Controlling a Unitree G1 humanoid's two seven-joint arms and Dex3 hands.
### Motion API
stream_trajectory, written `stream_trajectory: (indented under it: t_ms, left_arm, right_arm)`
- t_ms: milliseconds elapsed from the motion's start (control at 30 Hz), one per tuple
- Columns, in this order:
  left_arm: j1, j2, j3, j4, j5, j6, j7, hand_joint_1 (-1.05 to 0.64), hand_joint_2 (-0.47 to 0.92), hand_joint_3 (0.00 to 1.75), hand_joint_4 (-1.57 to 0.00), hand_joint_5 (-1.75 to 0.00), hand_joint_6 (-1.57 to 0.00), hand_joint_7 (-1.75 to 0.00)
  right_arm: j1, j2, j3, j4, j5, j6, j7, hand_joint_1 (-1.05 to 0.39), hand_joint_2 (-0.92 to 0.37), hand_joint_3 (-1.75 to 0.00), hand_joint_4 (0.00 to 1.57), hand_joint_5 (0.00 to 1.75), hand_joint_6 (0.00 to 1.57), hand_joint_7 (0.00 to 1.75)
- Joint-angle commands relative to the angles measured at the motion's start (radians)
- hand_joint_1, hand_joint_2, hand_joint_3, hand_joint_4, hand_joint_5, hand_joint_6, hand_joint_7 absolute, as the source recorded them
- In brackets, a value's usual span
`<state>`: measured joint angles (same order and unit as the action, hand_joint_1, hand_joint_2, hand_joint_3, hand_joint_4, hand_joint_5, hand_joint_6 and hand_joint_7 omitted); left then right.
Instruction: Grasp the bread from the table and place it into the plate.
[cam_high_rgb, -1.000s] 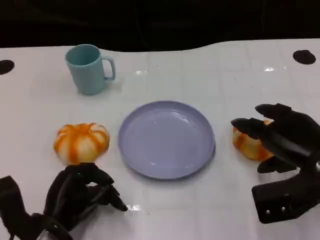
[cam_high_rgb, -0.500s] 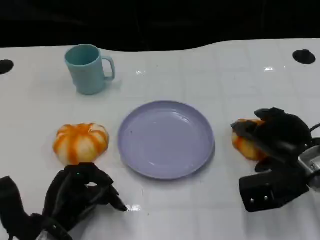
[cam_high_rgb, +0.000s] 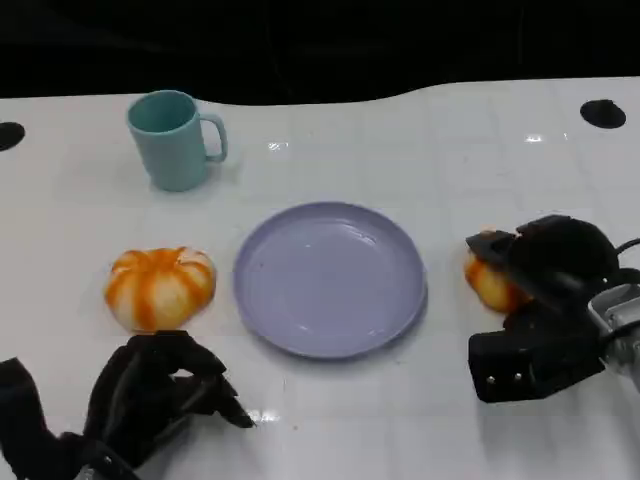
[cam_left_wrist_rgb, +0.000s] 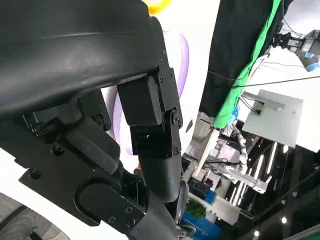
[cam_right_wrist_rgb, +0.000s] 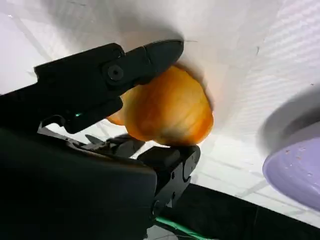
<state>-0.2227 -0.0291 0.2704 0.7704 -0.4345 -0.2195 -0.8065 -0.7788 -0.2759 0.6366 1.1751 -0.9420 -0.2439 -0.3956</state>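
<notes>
The right hand (cam_high_rgb: 545, 275) sits at the right side of the table (cam_high_rgb: 440, 150), its black fingers (cam_right_wrist_rgb: 150, 57) spread over and under a piece of bread (cam_high_rgb: 492, 283), an orange and pale bun. The right wrist view shows the bun (cam_right_wrist_rgb: 167, 112) between an upper finger and a lower one that are still closing, so this hand does not hold it yet. The bread lies just right of the plate (cam_high_rgb: 330, 278), outside its rim, and it rests on the table. The lilac plate stands in the middle of the white table with nothing on it; an edge of it shows in the right wrist view (cam_right_wrist_rgb: 295, 170). The left hand (cam_high_rgb: 160, 395) hovers above the near left of the table, its fingers curled in with nothing between them. Just beyond it, apart from the fingers, lies a second bread roll (cam_high_rgb: 160, 287), orange with pale stripes like a small pumpkin, left of the plate. A teal mug (cam_high_rgb: 172, 138) stands upright at the far left, its handle turned to the right, well apart from the plate.
</notes>
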Motion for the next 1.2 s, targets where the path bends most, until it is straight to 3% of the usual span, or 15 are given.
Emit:
stream_trajectory:
  t_ms: [33,67,200,233,267,300,333,467,700,1033,1067,1133,1200]
  left_arm:
    - [0.005,0.015,0.003,-0.007,-0.007,0.008,0.0,-1.05,0.6,0.0,-1.57,-0.6,-1.57,-0.37]
    - [0.006,0.015,0.003,-0.008,-0.008,0.009,-0.001,-1.05,0.6,0.0,-1.57,-0.6,-1.57,-0.37]
    - [0.007,0.017,0.003,-0.011,-0.007,0.013,0.0,-1.05,0.6,0.0,-1.57,-0.6,-1.57,-0.37]
    - [0.007,0.017,0.003,-0.012,-0.006,0.013,0.001,-1.05,0.6,0.0,-1.57,-0.6,-1.57,-0.37]
    - [0.008,0.017,0.003,-0.012,-0.006,0.01,0.002,-1.05,0.6,0.0,-1.57,-0.6,-1.57,-0.37]
    - [0.008,0.016,0.003,-0.011,-0.005,0.008,0.002,-1.05,0.6,0.0,-1.57,-0.6,-1.57,-0.37]
    - [0.007,0.016,0.003,-0.01,-0.004,0.005,0.002,-1.05,0.6,0.0,-1.57,-0.6,-1.57,-0.37]
    - [0.008,0.016,0.002,-0.012,-0.002,0.006,0.005,-1.05,0.6,0.0,-1.57,-0.6,-1.57,-0.37]
    - [0.008,0.017,0.003,-0.012,-0.005,0.01,0.002,-1.05,0.6,0.0,-1.57,-0.6,-1.57,-0.37]
    - [0.012,0.016,0.001,-0.018,-0.004,0.011,0.003,-1.05,0.6,0.0,-1.57,-0.6,-1.57,-0.37]
    - [0.013,0.016,0.001,-0.019,-0.004,0.011,0.003,-1.05,0.6,0.0,-1.57,-0.6,-1.57,-0.37]
    - [0.014,0.016,0.002,-0.02,-0.007,0.017,0.002,-1.05,0.61,0.0,-1.57,-0.6,-1.57,-0.37]
    - [0.013,0.016,0.002,-0.019,-0.008,0.02,0.0,-1.05,0.6,0.0,-1.57,-0.6,-1.57,-0.37]
  right_arm:
    - [0.014,0.001,0.016,0.062,0.004,-0.022,-0.143,-0.2,-0.87,-0.01,1.04,0.63,1.07,0.07]
    - [0.013,0.002,0.018,0.071,0.005,-0.028,-0.167,-0.2,-0.87,0.0,1.0,0.97,1.18,0.06]
    - [-0.002,0.004,0.045,0.093,-0.013,-0.01,-0.225,-0.24,-0.91,-0.02,0.87,1.63,1.36,0.12]
    - [-0.004,0.005,0.051,0.096,-0.015,-0.006,-0.241,-0.23,-0.92,-0.03,0.86,1.69,1.33,0.27]
    - [-0.005,0.005,0.055,0.099,-0.014,-0.006,-0.255,-0.22,-0.92,-0.02,0.86,1.72,1.08,0.86]
    - [-0.006,0.005,0.056,0.101,-0.01,-0.009,-0.268,-0.22,-0.92,-0.02,0.86,1.73,0.94,1.16]
    - [-0.006,0.005,0.054,0.102,-0.006,-0.017,-0.296,-0.22,-0.91,-0.01,0.86,1.74,0.88,1.24]
    - [-0.007,0.008,0.051,0.105,0.0,-0.029,-0.378,-0.21,-0.84,0.0,0.89,1.75,0.87,1.28]
    - [-0.012,0.014,0.02,0.106,0.036,-0.099,-0.491,-0.15,-0.85,-0.03,0.94,1.75,0.74,1.68]
    - [-0.018,0.037,-0.064,0.066,0.144,-0.227,-0.492,-0.09,-0.87,-0.11,0.98,1.75,0.79,1.65]
    - [-0.017,0.039,-0.073,0.062,0.155,-0.239,-0.491,-0.07,-0.75,-0.34,0.99,1.75,0.79,1.65]
    - [-0.018,0.043,-0.087,0.038,0.17,-0.262,-0.491,-0.06,-0.41,-1.03,1.0,1.75,0.81,1.63]
    - [-0.017,0.046,-0.096,0.01,0.178,-0.289,-0.492,-0.05,-0.31,-1.23,1.02,1.75,0.83,1.62]
